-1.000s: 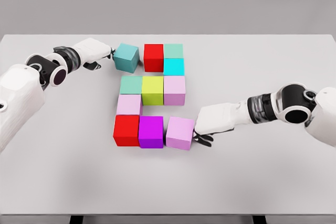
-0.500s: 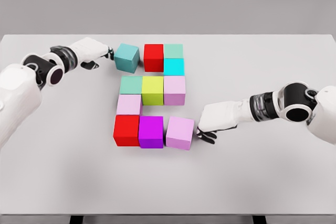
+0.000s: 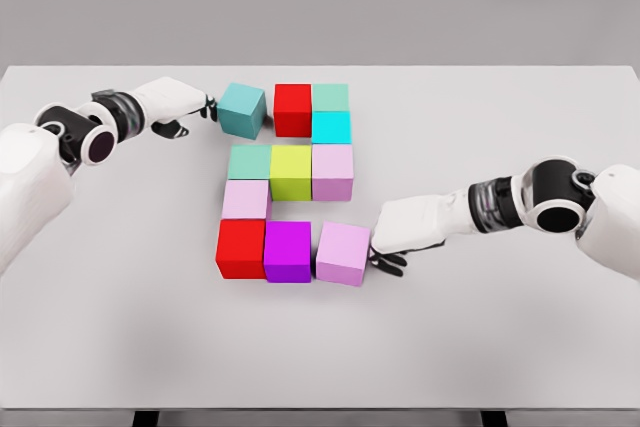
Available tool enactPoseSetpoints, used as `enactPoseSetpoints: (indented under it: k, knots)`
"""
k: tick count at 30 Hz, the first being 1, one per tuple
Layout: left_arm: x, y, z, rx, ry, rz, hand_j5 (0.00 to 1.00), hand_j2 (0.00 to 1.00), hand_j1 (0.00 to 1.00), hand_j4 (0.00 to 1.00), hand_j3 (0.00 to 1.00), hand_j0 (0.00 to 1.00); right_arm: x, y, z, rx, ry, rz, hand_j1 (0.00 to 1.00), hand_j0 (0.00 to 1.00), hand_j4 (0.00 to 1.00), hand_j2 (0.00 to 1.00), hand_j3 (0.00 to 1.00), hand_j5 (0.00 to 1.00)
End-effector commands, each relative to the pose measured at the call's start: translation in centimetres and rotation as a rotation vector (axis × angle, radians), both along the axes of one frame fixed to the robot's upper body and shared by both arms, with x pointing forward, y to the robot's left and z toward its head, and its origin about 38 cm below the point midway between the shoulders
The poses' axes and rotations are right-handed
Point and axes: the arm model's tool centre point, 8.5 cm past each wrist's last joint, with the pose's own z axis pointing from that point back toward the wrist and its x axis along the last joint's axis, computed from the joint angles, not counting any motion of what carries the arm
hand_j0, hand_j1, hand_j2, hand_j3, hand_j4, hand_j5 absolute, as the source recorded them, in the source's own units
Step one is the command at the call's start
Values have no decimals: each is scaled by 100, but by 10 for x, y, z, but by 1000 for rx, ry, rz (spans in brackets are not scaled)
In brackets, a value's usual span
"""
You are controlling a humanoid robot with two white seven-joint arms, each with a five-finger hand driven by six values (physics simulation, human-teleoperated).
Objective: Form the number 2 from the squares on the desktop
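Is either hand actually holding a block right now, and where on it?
Neither grips one: left hand touches the teal block's left side, right hand the pink block's right side.

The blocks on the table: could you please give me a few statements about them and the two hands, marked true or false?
1. The teal block sits flush against the top red block. False: it is tilted, with a gap.
2. The right hand is beside the bottom-right pink block. True.
3. The yellow-green block lies in the middle row. True.
4. The left hand is beside the purple block. False: it is beside the teal block.
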Motion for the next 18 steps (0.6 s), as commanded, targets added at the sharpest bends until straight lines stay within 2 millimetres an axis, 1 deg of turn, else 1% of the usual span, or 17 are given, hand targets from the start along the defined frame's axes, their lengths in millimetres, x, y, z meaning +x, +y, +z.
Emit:
enactPoseSetpoints:
  k: [1,18]
  knots:
    - [0,2,0,0,2,3,65,65,65,65,65,65,0,0,0,4,3,-2,14,14,14,14,14,14]
    - [-1,-6,2,-29,4,-14,65,65,65,65,65,65,1,6,3,13,-2,7,14,14,14,14,14,14]
